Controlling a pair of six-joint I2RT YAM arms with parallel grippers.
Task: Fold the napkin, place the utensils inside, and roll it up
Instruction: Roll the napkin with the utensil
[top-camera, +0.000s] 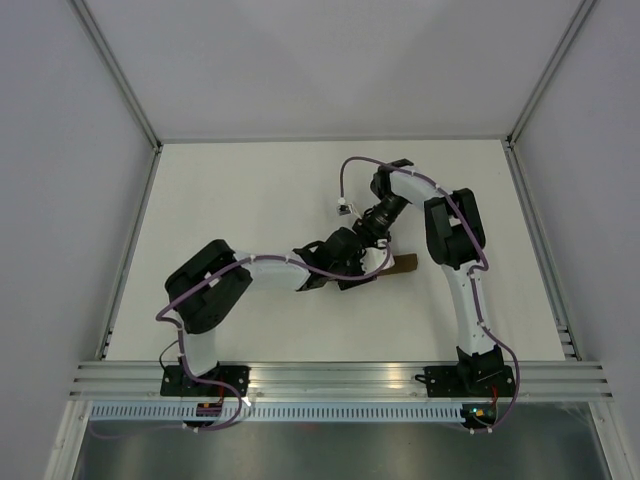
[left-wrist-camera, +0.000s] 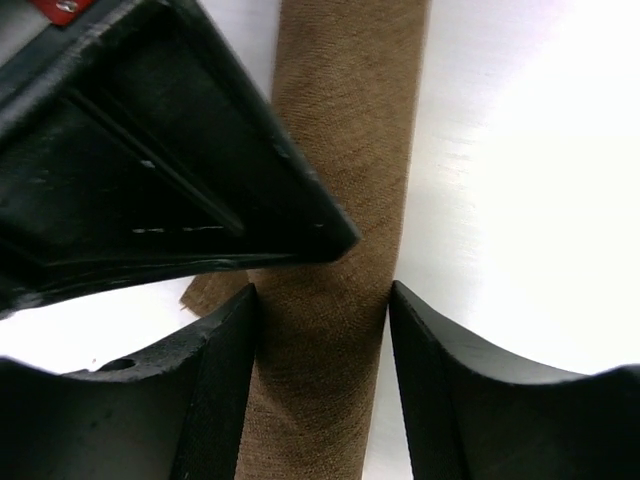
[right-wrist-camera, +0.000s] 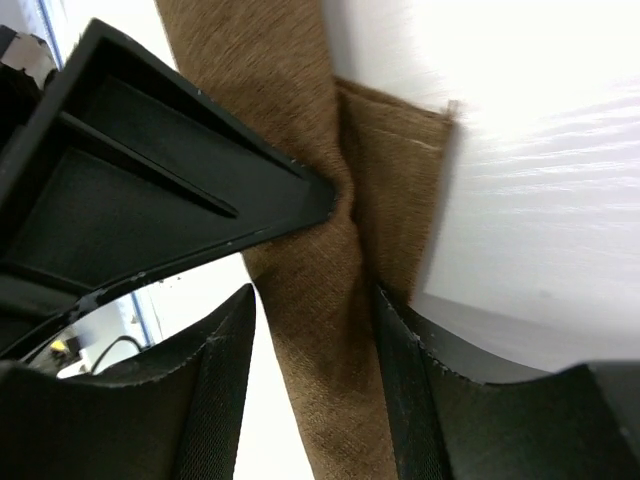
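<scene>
The napkin (top-camera: 405, 264) is a narrow dark brown roll lying on the white table, mostly covered by both grippers in the top view. My left gripper (left-wrist-camera: 322, 330) straddles the napkin roll (left-wrist-camera: 345, 150). Its left finger touches the cloth and a thin strip of table shows before the right finger. My right gripper (right-wrist-camera: 315, 335) also straddles the napkin roll (right-wrist-camera: 290, 110), open, with its right finger against the cloth and bare table beside the left one. A loose flap (right-wrist-camera: 400, 170) lies beside the roll. The utensils are hidden.
The two grippers (top-camera: 355, 255) crowd together mid-table, each one's black body filling the upper left of the other's wrist view (left-wrist-camera: 150, 170) (right-wrist-camera: 150, 190). White walls enclose the table, with a metal rail (top-camera: 340, 375) along the near edge.
</scene>
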